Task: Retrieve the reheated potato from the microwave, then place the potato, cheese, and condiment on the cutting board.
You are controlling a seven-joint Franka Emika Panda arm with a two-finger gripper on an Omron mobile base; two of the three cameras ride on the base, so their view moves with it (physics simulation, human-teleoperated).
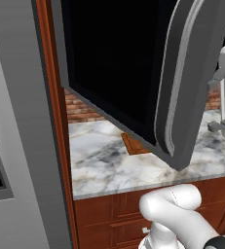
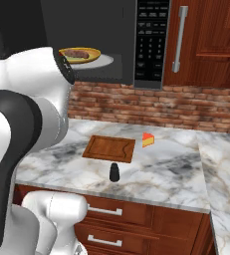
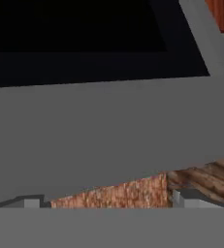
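The potato (image 2: pixel 77 53) lies on a yellow plate (image 2: pixel 89 56) inside the open microwave (image 2: pixel 147 42), up above the table (image 2: pixel 166 169), and we have not yet taken it. In the left base view the door (image 1: pixel 133 73) stands swung out toward us, its curved handle (image 1: pixel 179 82) on the near edge. In the hand view we look close along the grey edge of that door, brick wall (image 2: pixel 186 107) showing beneath, and the gripper (image 3: pixel 104 202) has its jaws wide with nothing between them. Down on the table the board (image 2: pixel 109 148) is bare; the cheese (image 2: pixel 148 140) sits just beside its far right corner and the condiment (image 2: pixel 115 172) stands just in front of its near edge. We judge the step in hand to be getting past the door and reaching into the cavity. To do it well we should clear the door edge first, come in level with the plate, keep the jaws wide until they straddle the potato, then close on the potato alone and lift it straight out without dragging the plate.
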